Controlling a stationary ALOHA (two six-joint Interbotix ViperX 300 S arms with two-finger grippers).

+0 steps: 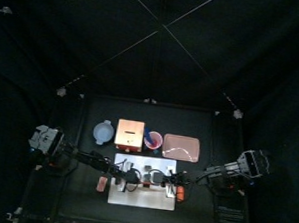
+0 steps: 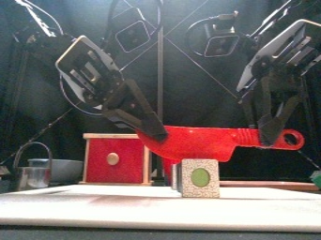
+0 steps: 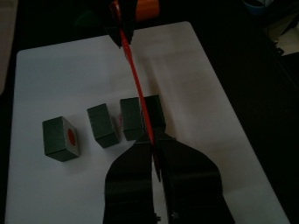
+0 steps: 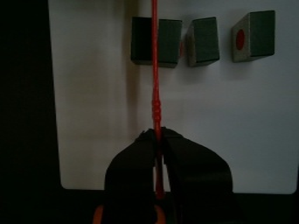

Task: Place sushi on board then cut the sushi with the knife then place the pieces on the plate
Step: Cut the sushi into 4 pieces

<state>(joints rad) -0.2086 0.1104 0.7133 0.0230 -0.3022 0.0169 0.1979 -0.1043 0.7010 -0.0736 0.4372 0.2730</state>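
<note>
Black worktop: white board [image 1: 143,198] near centre, sushi [image 3: 103,124] on it as three blocks. Left claw [image 3: 152,162] and right claw [image 4: 158,144] both clamped on red knife [image 2: 207,139], blade over end block. Pink plate [image 1: 180,145] far right, apparently no pieces yet; transfer remains.

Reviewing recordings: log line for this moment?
step: cutting; left gripper, right gripper: shut on red knife; knife: over end sushi piece

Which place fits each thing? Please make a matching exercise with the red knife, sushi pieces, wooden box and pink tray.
1. red knife
2. sushi pieces
3. wooden box
4. pink tray

a. behind the white board, at its right end
b. on the board
c. held by left gripper and right gripper
d. behind the board, left of its middle

Pairs: 1-c, 2-b, 3-d, 4-a
</note>
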